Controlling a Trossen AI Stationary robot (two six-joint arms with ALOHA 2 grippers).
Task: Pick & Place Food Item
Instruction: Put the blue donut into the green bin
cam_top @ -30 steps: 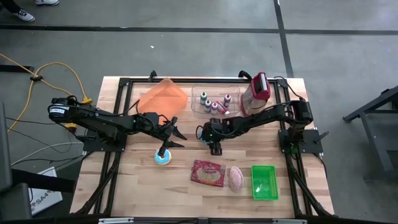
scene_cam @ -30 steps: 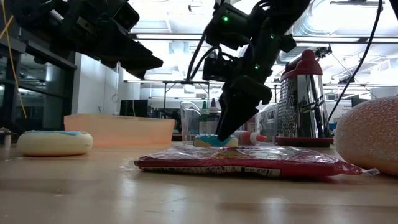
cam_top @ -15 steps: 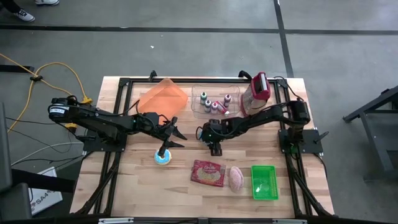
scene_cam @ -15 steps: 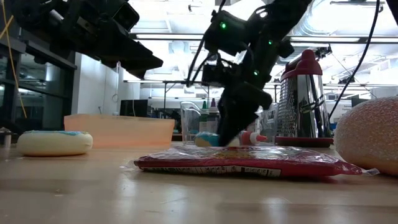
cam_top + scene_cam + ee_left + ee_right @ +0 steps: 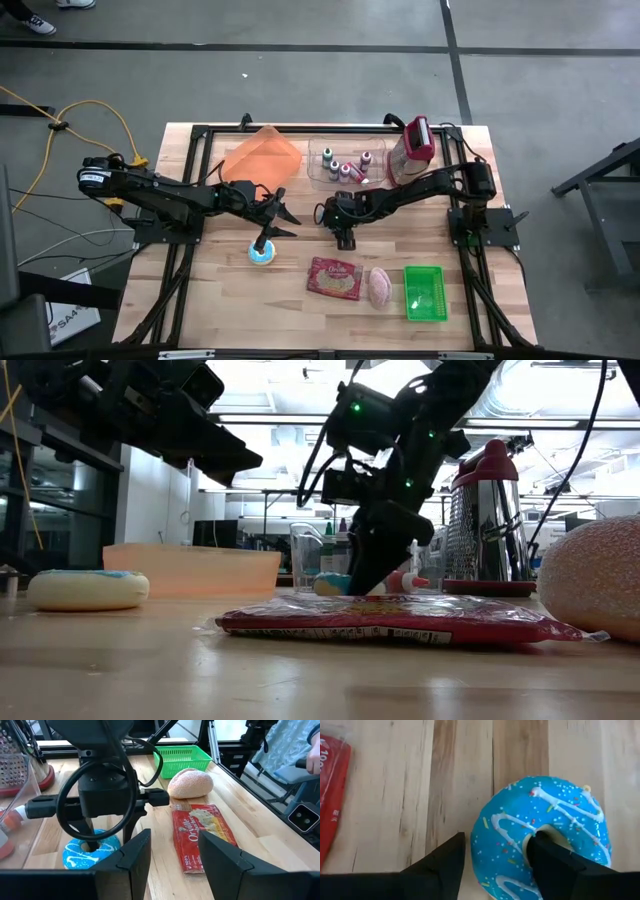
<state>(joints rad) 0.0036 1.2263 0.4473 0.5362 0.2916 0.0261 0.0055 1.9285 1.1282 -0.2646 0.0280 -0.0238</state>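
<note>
While flat on the surface (image 5: pixel 210 290) mid-table, blue doughnut (image 5: pixel 542 842) directly beneath right hand (image 5: pixel 495 860), fingers parted astride its near rim, one in the hole; left hand (image 5: pixel 170 862) idle, half open.

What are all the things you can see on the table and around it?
blue donut: one, blue with white icing lines, mid-table
pale donut: one, cream and blue, front left
popcorn bag: one, red, front middle
bun: one, pinkish, between the bag and the basket
basket: one, green, front right
tray: one, orange, back left
bin: one, clear, back middle
bottles: several, small, inside the bin
grater: one, silver and red, back right
table: one, light wood
left gripper: one, dark, open, above the table by the pale donut
right gripper: one, dark, astride the blue donut's ring, one finger in its hole
</note>
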